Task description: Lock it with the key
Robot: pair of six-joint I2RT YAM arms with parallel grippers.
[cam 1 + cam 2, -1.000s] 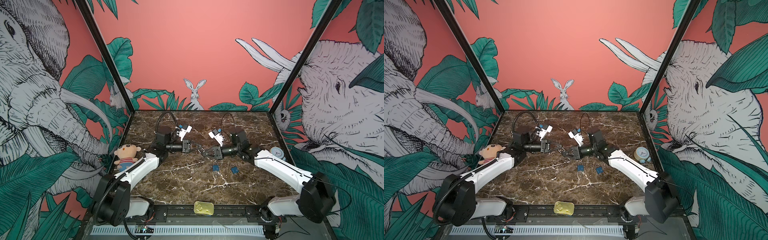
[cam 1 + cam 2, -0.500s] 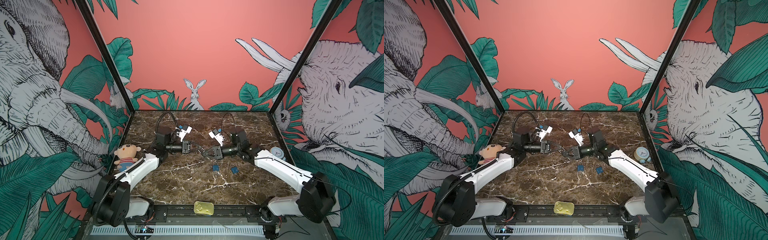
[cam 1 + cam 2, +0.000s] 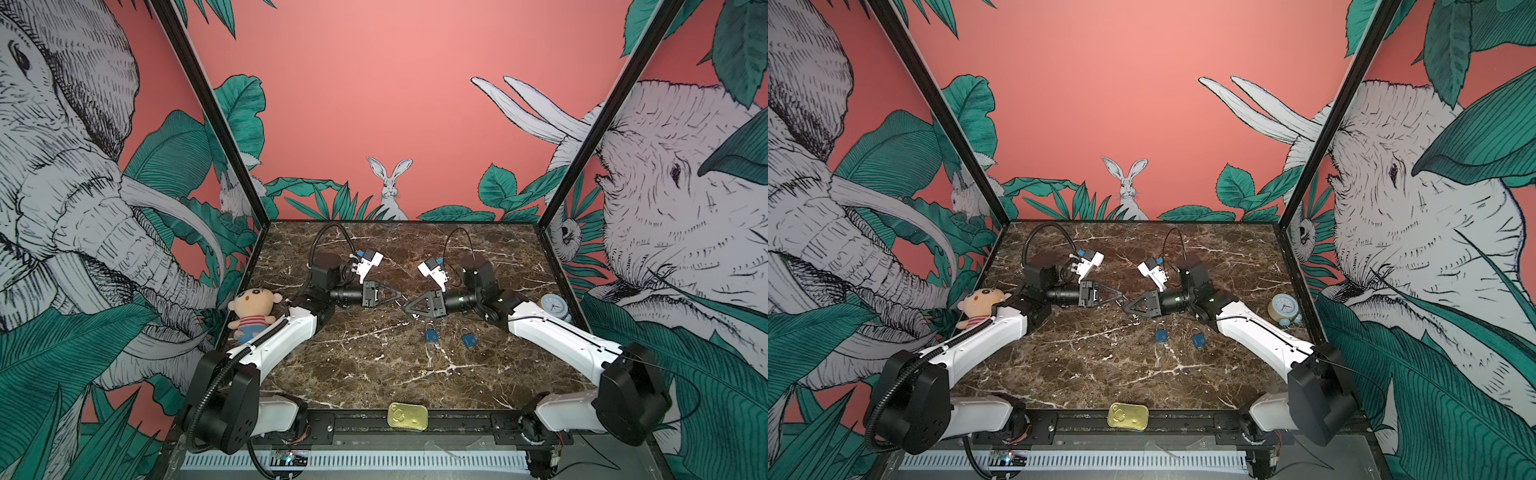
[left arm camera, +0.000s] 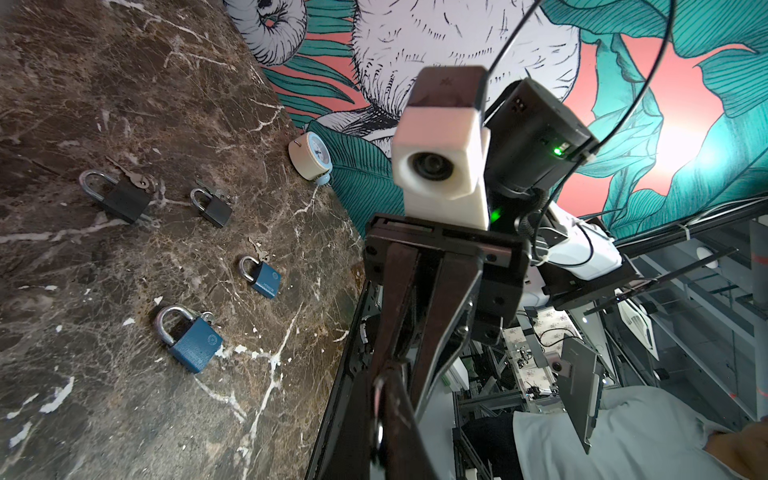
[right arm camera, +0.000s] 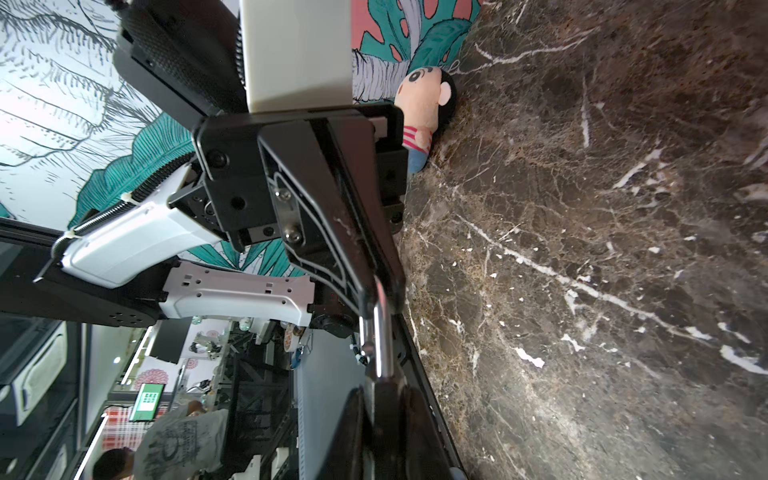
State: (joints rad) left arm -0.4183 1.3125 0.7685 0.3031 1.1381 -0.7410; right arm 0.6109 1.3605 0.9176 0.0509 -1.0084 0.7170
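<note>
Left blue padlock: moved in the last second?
No. The left blue padlock sits where it did, same gap to the other blue padlock and the can.

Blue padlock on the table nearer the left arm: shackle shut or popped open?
Shut. In the left wrist view both legs of the shackle enter the blue padlock body; no gap shows.
</note>
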